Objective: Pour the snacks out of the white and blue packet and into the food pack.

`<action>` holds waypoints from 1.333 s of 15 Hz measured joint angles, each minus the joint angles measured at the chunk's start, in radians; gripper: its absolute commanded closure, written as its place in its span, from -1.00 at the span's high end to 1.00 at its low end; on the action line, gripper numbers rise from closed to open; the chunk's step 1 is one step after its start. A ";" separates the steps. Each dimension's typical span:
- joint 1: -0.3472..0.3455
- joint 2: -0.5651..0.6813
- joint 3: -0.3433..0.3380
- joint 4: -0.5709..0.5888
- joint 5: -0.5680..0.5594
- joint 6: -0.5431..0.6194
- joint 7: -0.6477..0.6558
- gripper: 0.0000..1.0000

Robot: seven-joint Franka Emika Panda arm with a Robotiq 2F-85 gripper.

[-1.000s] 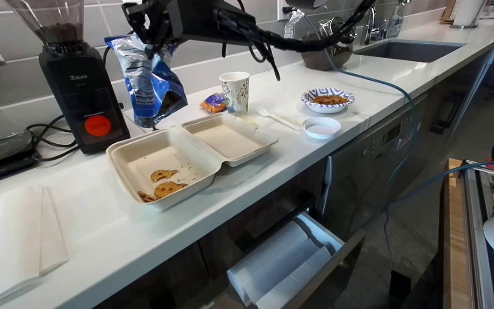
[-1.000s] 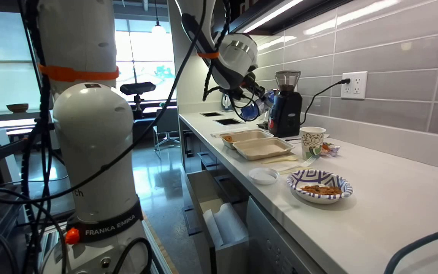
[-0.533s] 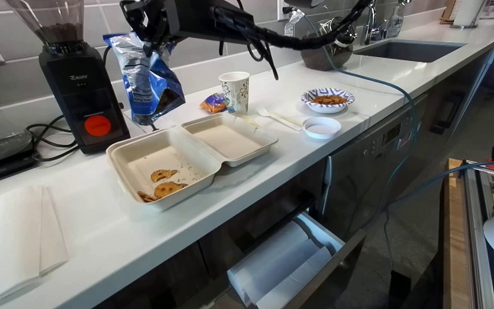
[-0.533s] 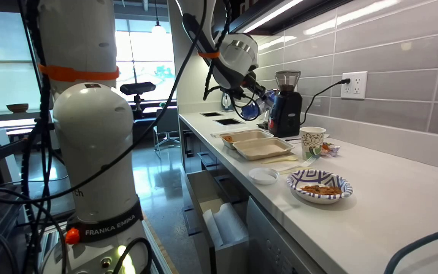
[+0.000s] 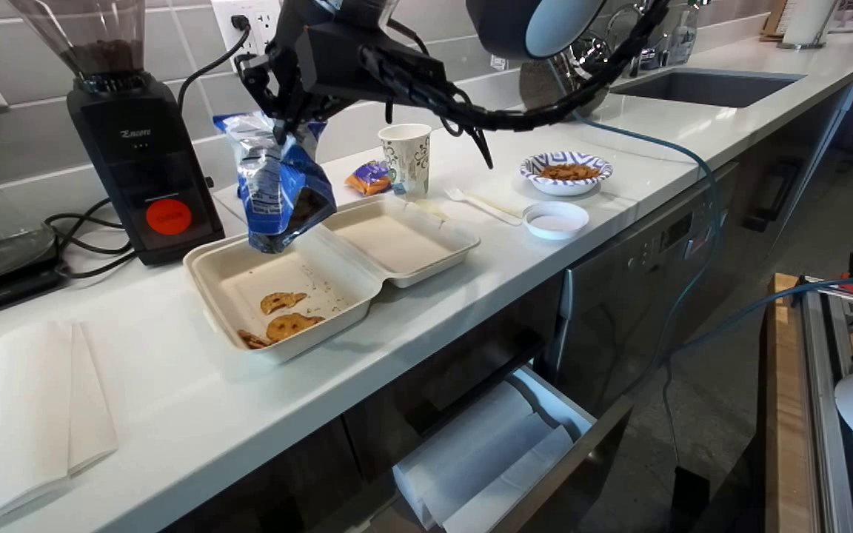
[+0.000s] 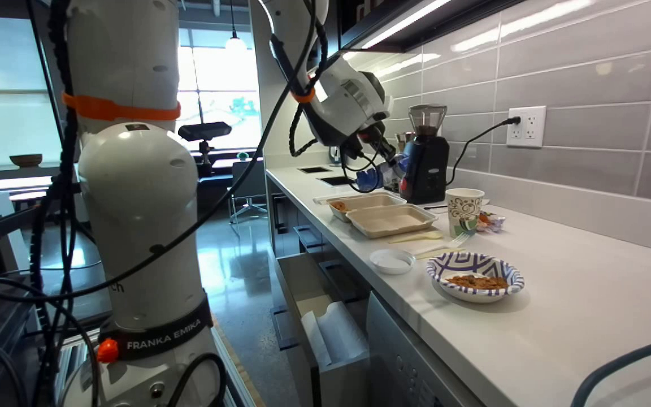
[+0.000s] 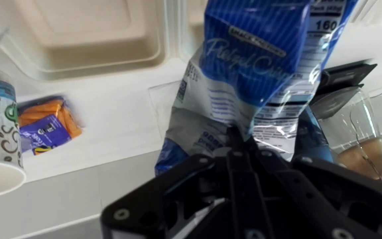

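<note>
My gripper point(image 5: 283, 135) is shut on the white and blue packet point(image 5: 260, 181), seen in both exterior views. The packet hangs tilted, its dark lower end overlapping the back of the food pack point(image 5: 397, 235) in that view, apparently above it. In the wrist view, the gripper's fingertips point(image 7: 234, 136) pinch the crinkled packet point(image 7: 250, 66); part of the food pack point(image 7: 95, 56) shows beyond. The food pack lies unfolded on the counter. Several tan snacks point(image 5: 290, 326) and crumbs lie in its nearer half in that exterior view. Whether pieces are inside the packet I cannot tell.
A coffee grinder point(image 5: 141, 163) stands close beside the packet. Past the pack are a paper cup point(image 5: 406, 159), an orange and purple packet point(image 5: 369, 178), a fork point(image 5: 483, 206), a small white dish point(image 5: 556, 220) and a patterned bowl point(image 5: 567, 186). A drawer point(image 5: 493, 451) stands pulled out below.
The gripper and packet have come down and, in an exterior view, to the right, so the packet's lower end now overlaps the food pack. The snacks in the pack look unchanged.
</note>
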 measured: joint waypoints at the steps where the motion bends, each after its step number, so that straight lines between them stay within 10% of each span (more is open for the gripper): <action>1: 0.003 0.004 0.000 -0.013 0.079 0.000 -0.060 -0.99; 8: -0.064 -0.006 0.145 -0.029 0.632 -0.036 -0.451 -0.99; 11: -0.022 -0.047 0.109 -0.001 0.827 -0.131 -0.596 -0.99; 20: -0.063 -0.222 0.012 0.059 0.880 -0.409 -0.659 -0.96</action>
